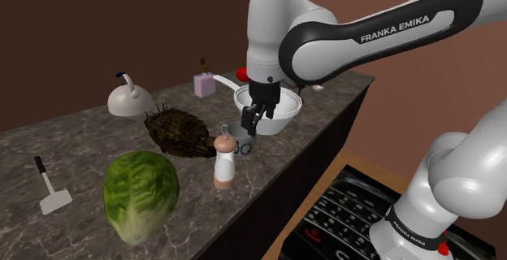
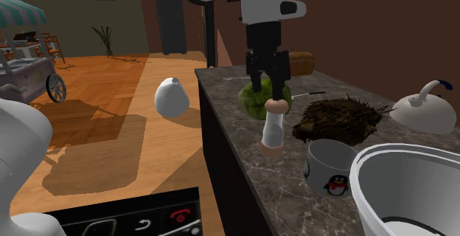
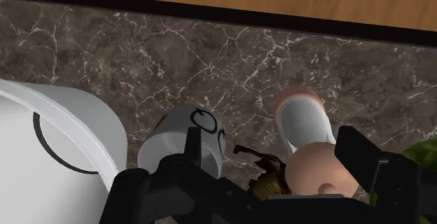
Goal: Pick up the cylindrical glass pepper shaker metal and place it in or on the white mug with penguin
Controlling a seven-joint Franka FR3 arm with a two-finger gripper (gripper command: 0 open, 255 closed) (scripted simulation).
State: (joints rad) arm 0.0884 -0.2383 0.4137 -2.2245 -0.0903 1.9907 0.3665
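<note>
Fingers apart and empty, the gripper hovers, seemingly just above the upright pepper shaker on the bench beside the penguin mug; it is at the approach step and next needs a centred descent, then to close.

White capitals reading FRANKA EMIKA run along the black forearm cover of my arm, at about one o'clock in the shoulder view. The same two words stand smaller on the dark ring low on my arm, at about five o'clock. In the second exterior view, the white mug at four o'clock carries a small black-and-red penguin emblem, and the black panel at six o'clock shows a red handset sign beside a white curved arrow.
</note>
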